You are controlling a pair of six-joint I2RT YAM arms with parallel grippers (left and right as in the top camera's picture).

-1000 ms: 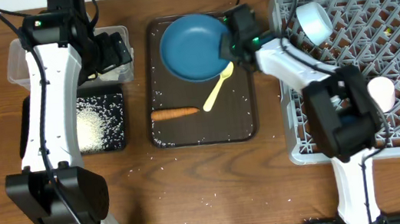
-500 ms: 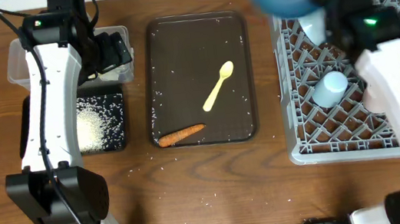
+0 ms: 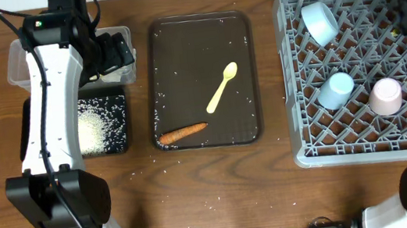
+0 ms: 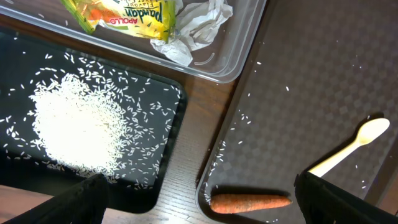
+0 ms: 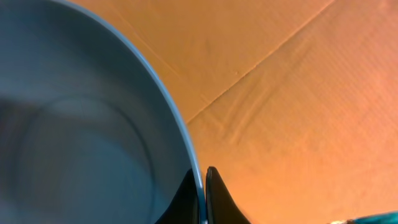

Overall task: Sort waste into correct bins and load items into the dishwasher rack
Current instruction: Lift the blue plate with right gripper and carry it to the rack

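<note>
Blue plate (image 5: 81, 137): right claw (image 5: 201, 186) clamping rim by narrow bite; plate risking slipping, dropping.

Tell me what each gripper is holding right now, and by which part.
The right gripper pinches the dark blue plate by its rim. The left gripper is open, holding nothing.

The desk (image 3: 221, 186) was grained brown wood. Rack (image 3: 364, 140): grey matt plastic. Tub (image 4: 233, 46): clear glossy plastic. Wrapper (image 4: 124, 14): shiny film. Paper (image 4: 202, 22): crumpled, matt. Serving tray (image 4: 298, 81): finely textured. Plate (image 5: 81, 143): smooth, satin.
</note>
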